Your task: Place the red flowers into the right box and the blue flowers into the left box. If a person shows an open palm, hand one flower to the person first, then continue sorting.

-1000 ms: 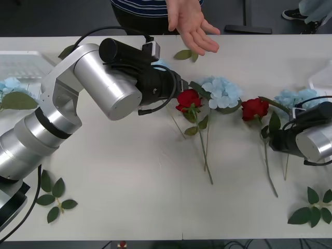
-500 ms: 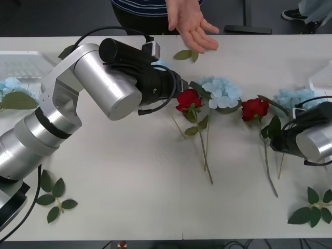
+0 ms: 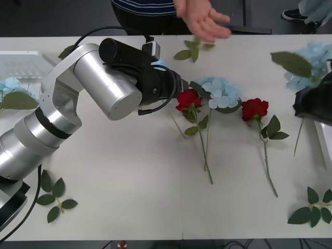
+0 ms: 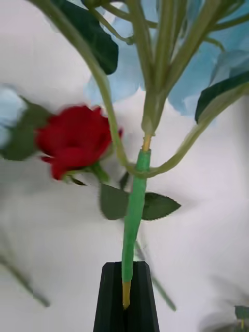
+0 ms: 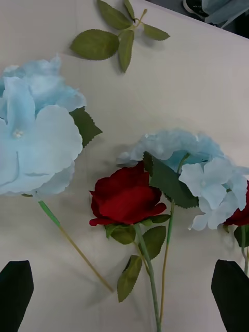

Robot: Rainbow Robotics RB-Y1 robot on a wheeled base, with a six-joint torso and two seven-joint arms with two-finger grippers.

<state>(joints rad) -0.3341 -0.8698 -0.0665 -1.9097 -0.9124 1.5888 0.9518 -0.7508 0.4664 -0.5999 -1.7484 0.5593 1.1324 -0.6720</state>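
Right claw [image 4: 124, 298] had risen off the bench since a second ago, taking a blue hydrangea [image 3: 311, 59] up with it; that flower earlier lay on the bench at the right edge and now hung in the air near the far right. In the right wrist view the black fingers [image 4: 111, 301] were pinched tight on the hydrangea's green stem [image 4: 134, 218], stem end showing between them. Person's open palm [image 3: 205, 21] had shifted right and back along the far bench edge, blurred. Left arm unchanged.

Below the lifted flower, a red rose [image 3: 254, 108] lay on the bench with its stem running toward the robot. Second red rose [image 3: 188, 98] lay mid-bench, just beside another blue hydrangea [image 3: 222, 92], the two stems close together. Left claw [image 5: 124, 295] hovered low by that rose, fingers [image 5: 15, 288] spread wide, gripping nothing. In the left wrist view a further blue hydrangea [image 5: 33, 140] lay near the left finger, apart from the rose [image 5: 124, 194].

Left box [image 3: 23, 63] sat at the far left of the bench; blue blooms [image 3: 10, 85] with a big leaf lay inside it. White rim of the right box [image 3: 324, 140] showed at the right edge. Loose leaf sprigs [image 3: 52, 194] lay near the left front, another [image 3: 311, 210] at the right front, one more [image 3: 187, 52] under the palm.
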